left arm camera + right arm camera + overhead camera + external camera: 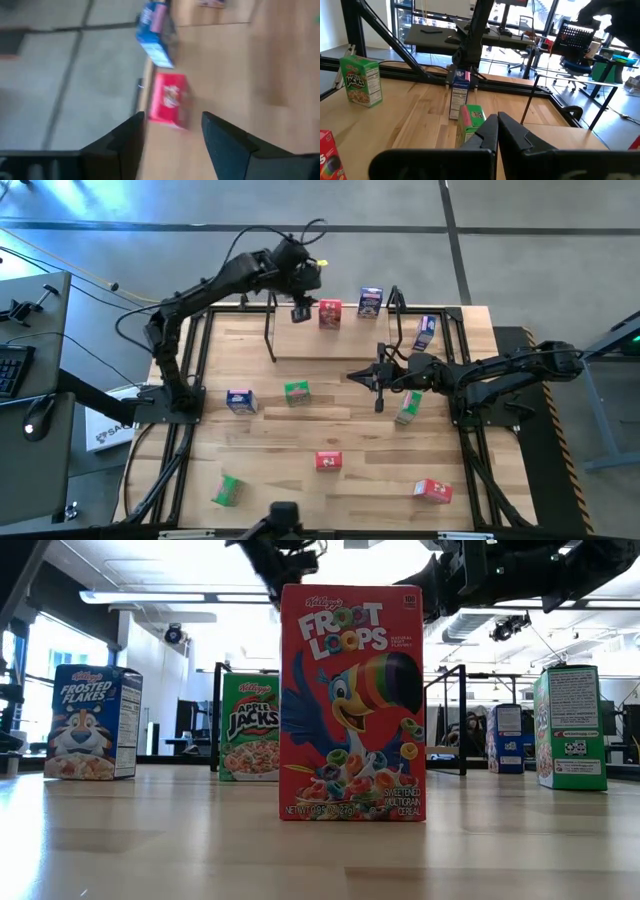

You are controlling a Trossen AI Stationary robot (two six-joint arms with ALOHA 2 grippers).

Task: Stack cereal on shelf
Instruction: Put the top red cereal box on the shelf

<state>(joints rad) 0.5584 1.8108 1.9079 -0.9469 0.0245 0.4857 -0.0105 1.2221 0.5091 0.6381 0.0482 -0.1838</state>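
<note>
The shelf (320,345), a light board between thin black frames, stands at the table's far edge. A red cereal box (329,313) and a blue one (370,302) stand on it. My left gripper (300,312) hovers open just left of the red box (169,97), which shows beyond its fingertips (172,117), untouched. My right gripper (362,376) waits shut over the table's right half, by a green box (408,407) that lies past its fingertips (497,120). More cereal boxes stand about the table, among them a red one (350,700).
Loose boxes on the table: blue (240,401), green (297,392), red (328,462), green (228,490), red (433,491). A blue-white box (425,332) sits by the shelf's right frame (395,308). Bare wood lies at the table's middle.
</note>
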